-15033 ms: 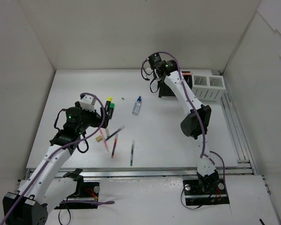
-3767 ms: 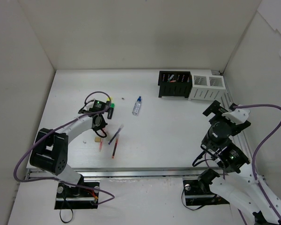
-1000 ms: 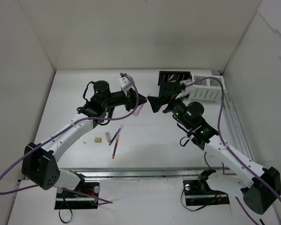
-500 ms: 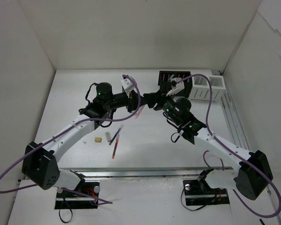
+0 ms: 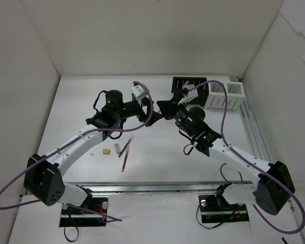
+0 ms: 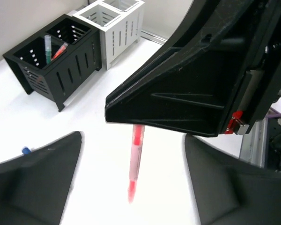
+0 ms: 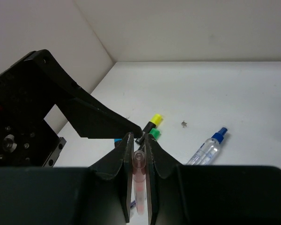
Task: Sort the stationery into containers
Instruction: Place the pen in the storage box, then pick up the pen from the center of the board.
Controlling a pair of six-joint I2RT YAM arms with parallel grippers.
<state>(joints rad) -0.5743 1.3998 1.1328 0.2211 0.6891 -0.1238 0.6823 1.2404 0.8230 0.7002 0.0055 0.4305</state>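
A red pen [image 6: 136, 159] hangs in mid-air above the table, and my right gripper [image 7: 138, 140] is shut on its upper end. My left gripper [image 6: 131, 140] stands open around the pen, its fingers well apart from it. In the top view the two grippers meet tip to tip, left gripper [image 5: 145, 114] and right gripper [image 5: 161, 108]. The black organiser [image 5: 190, 91] holds a green pen [image 6: 48, 47] and a red pen [image 6: 60, 49]. A white bin stands to its right.
Below the grippers lie highlighters with a yellow cap [image 7: 155, 118] and a green cap [image 7: 153, 133], and a clear blue-capped bottle [image 7: 207, 147]. Loose pens [image 5: 124, 151], a tan eraser [image 5: 106, 151] and a white eraser [image 5: 93, 151] lie front left.
My right gripper moved in and shut on the red pen. My left gripper, which had been holding it, opened and let go.
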